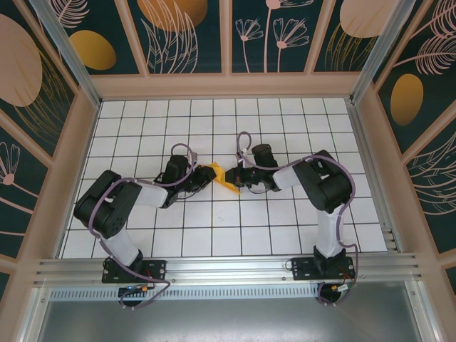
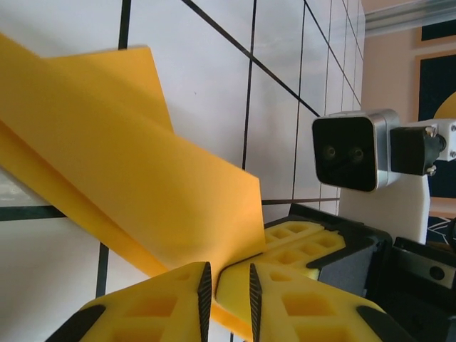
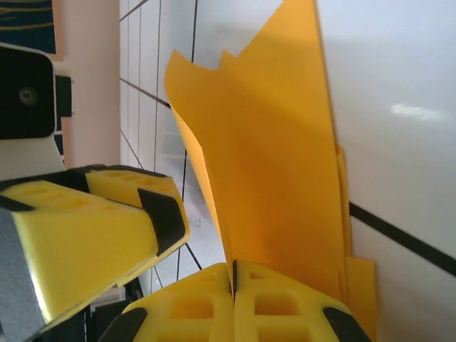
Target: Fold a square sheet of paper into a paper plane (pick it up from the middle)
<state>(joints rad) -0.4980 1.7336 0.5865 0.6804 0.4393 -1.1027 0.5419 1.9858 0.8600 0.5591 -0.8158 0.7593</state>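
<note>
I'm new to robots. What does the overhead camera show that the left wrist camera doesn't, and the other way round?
Top view: the whole left arm and right arm, bent inward, and the leaf-patterned walls. Left wrist view: a close-up of the left claw, the paper's folded layers running between its fingers, and the right arm's camera. Both: the orange paper over the white tiled table, with the right claw at its other end.
</note>
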